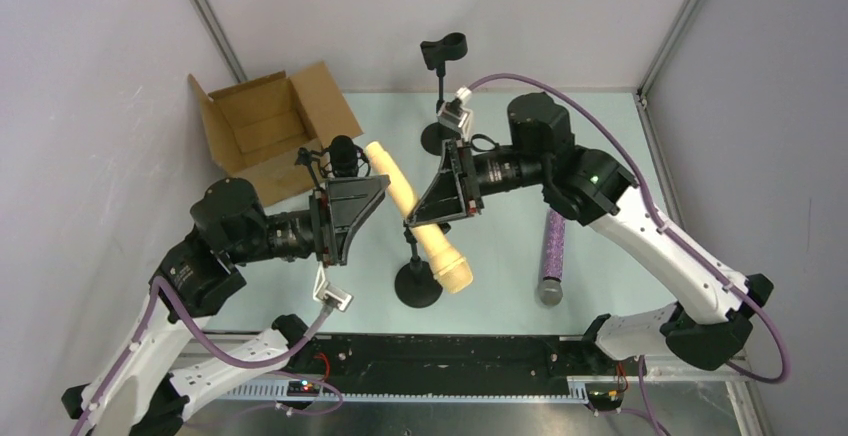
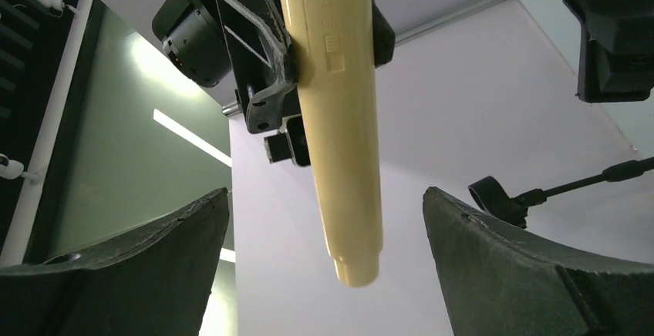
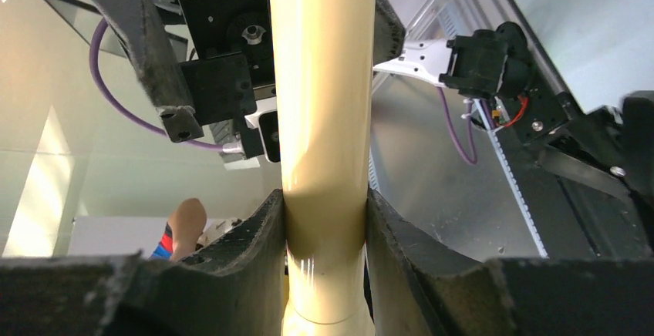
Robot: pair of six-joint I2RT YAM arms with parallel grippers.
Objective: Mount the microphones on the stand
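Right pincer (image 3: pixel 324 224) clamped on cream microphone (image 1: pixel 440 251); left pincer (image 2: pixel 325 197) spread wide, astride its tail, not touching

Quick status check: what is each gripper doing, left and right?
Left gripper: open, holding nothing.
Right gripper: closed on the cream microphone.

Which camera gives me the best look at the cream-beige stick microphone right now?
Top external: it shows the cream-beige stick microphone end to end, tilted, gripped mid-body by the right tool. Left wrist shows only its tail and switch, between the fingers of the open left tool. Right wrist shows just a stretch of body clamped between fingers.
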